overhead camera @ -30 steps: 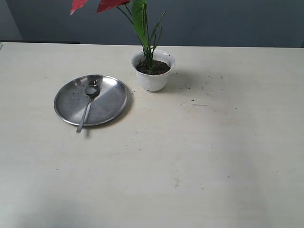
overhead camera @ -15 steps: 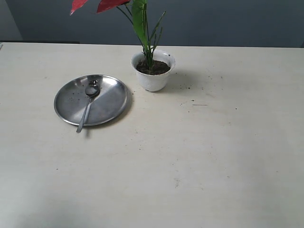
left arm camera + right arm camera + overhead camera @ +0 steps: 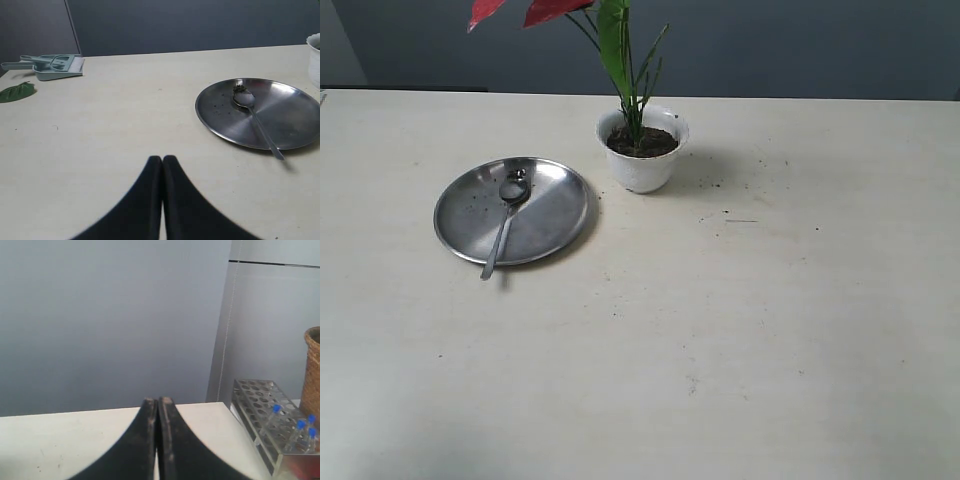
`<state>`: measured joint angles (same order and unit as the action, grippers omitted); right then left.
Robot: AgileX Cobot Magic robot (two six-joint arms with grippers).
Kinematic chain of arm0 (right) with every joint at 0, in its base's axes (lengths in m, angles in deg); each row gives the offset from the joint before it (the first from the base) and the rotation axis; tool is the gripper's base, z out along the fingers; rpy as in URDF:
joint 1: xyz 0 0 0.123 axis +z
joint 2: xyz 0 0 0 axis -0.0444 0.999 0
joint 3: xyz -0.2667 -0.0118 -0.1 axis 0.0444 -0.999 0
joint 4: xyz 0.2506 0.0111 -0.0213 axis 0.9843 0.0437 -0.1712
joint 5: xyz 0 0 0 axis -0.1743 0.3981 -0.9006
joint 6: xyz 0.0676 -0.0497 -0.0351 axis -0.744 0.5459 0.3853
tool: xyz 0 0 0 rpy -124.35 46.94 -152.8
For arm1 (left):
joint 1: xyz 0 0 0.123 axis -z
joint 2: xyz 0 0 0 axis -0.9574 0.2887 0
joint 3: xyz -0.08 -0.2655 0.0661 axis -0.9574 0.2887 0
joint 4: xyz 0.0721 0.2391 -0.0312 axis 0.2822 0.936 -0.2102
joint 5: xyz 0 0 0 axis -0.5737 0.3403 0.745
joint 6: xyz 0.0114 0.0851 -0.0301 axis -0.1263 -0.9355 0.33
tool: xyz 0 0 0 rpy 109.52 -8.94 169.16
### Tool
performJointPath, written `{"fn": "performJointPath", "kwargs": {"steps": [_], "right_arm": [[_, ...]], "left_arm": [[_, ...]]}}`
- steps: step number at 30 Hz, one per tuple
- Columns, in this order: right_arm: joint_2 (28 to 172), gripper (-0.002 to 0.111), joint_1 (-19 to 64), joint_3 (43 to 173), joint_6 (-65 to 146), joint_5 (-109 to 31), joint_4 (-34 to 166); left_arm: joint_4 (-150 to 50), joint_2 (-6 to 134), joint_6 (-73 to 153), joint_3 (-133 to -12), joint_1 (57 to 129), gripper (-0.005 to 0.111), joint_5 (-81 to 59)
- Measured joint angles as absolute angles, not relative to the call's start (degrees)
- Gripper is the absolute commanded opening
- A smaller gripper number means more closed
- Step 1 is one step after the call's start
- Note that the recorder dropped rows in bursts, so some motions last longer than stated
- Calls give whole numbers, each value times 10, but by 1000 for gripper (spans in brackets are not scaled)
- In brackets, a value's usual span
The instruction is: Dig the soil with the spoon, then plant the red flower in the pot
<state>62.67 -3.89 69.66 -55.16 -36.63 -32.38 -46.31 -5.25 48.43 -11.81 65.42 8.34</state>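
Observation:
The white pot (image 3: 643, 150) stands at the back middle of the table with dark soil (image 3: 643, 143) in it. The red flower (image 3: 545, 10) stands upright in that soil, its bloom cut off by the top of the exterior view. The spoon (image 3: 504, 217) lies on the round steel plate (image 3: 545, 215), handle over the near rim; it shows too as spoon (image 3: 252, 112) on plate (image 3: 290, 117). My left gripper (image 3: 162, 159) is shut and empty, short of the plate. My right gripper (image 3: 158, 401) is shut and empty, facing a grey wall. Neither arm shows in the exterior view.
Soil crumbs (image 3: 715, 184) are scattered right of the pot. A green dustpan with brush (image 3: 52, 66) and a loose green leaf (image 3: 17, 92) lie far off on the left arm's side. A test-tube rack (image 3: 267, 417) and a wicker basket (image 3: 312, 370) stand beyond the table's right end.

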Motion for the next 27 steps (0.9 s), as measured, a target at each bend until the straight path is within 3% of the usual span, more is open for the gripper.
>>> {"fn": "performJointPath", "kwargs": {"steps": [27], "right_arm": [[542,-1,-39,671,-561,-359,-336]], "left_arm": [[-463,-52,484,-118,654,0,83]]}}
